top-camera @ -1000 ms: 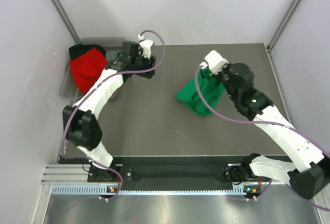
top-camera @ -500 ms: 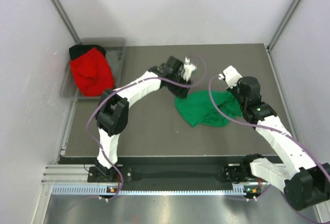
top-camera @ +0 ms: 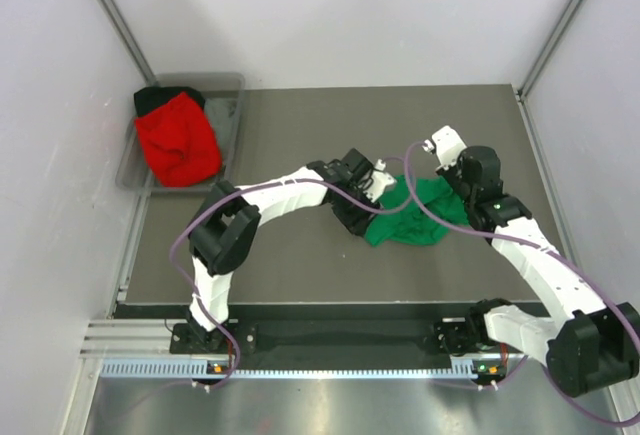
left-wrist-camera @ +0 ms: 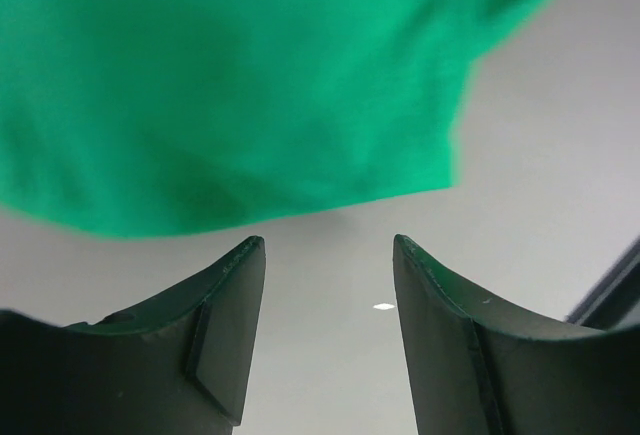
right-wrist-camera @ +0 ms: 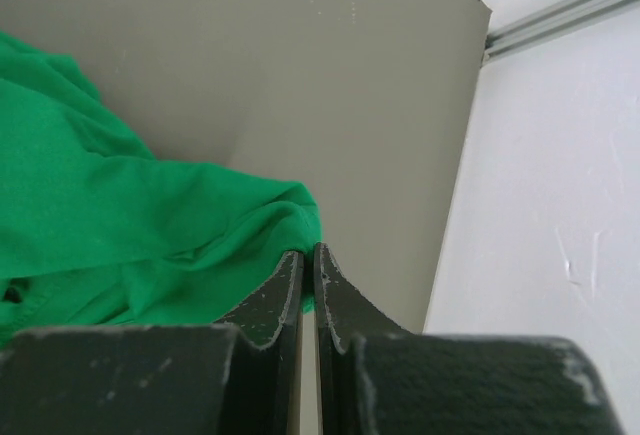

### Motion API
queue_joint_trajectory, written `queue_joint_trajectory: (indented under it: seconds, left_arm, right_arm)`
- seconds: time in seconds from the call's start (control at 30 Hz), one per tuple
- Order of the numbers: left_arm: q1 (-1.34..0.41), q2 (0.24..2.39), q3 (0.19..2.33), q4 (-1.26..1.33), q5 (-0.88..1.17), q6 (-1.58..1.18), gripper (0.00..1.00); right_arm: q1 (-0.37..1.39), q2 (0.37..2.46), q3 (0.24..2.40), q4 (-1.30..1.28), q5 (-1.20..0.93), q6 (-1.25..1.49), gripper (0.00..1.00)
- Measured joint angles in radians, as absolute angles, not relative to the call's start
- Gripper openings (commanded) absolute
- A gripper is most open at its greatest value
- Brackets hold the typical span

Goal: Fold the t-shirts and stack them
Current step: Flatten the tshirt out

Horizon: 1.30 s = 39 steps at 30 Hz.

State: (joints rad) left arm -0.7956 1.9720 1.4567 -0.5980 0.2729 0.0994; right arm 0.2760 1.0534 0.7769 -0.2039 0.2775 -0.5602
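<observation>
Now the left gripper (left-wrist-camera: 327,243) has swung from the grey bin (top-camera: 232,105) to the green t-shirt (top-camera: 412,223), jaws released, nothing held. The right gripper (right-wrist-camera: 308,252) stays clenched on its edge, with the cloth lowered onto the table (top-camera: 300,125) mid-right, apparently ready for two-handed spreading

No legible text or markings anywhere

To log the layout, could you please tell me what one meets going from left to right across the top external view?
red t-shirt → left arm's fingers, open → green t-shirt → right arm's fingers, shut on its right edge
</observation>
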Motion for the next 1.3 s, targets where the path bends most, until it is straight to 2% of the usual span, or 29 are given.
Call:
queue_joint_trajectory:
  seconds: [0.27, 0.57, 0.67, 0.7, 0.73, 0.77, 0.97, 1.07, 1.13, 1.3]
  left_arm:
    - [-0.920, 1.977, 1.471, -0.601, 0.270, 0.099, 0.57]
    - [-0.928, 2.059, 1.555, -0.610, 0.237, 0.099, 0.55]
    - [-0.929, 2.106, 1.600, -0.629, 0.218, 0.096, 0.40]
    - [-0.929, 2.121, 1.612, -0.633, 0.213, 0.096, 0.32]
    - [-0.929, 2.133, 1.620, -0.637, 0.207, 0.097, 0.05]
    - [-0.929, 2.137, 1.629, -0.643, 0.200, 0.092, 0.00]
    - [-0.929, 2.123, 1.622, -0.652, 0.154, 0.109, 0.00]
    - [-0.927, 1.982, 1.486, -0.641, 0.081, 0.162, 0.00]
    - [-0.912, 1.731, 1.326, -0.648, 0.006, 0.233, 0.00]
    - [-0.785, 1.357, 1.325, -0.690, -0.010, 0.307, 0.00]
  right_arm:
    - [0.263, 1.056, 0.764, -0.188, 0.263, -0.546, 0.00]
    - [0.241, 1.056, 0.754, -0.181, 0.244, -0.535, 0.00]
    - [0.238, 1.056, 0.751, -0.179, 0.239, -0.530, 0.00]
    - [0.237, 1.056, 0.751, -0.179, 0.237, -0.529, 0.00]
    - [0.237, 1.056, 0.751, -0.178, 0.235, -0.529, 0.00]
    - [0.237, 1.056, 0.751, -0.179, 0.234, -0.528, 0.00]
    - [0.228, 1.043, 0.751, -0.181, 0.233, -0.527, 0.00]
    - [0.224, 1.006, 0.752, -0.203, 0.226, -0.532, 0.00]
    - [0.220, 0.965, 0.759, -0.235, 0.210, -0.548, 0.00]
    - [0.210, 0.847, 0.861, -0.354, 0.102, -0.564, 0.00]
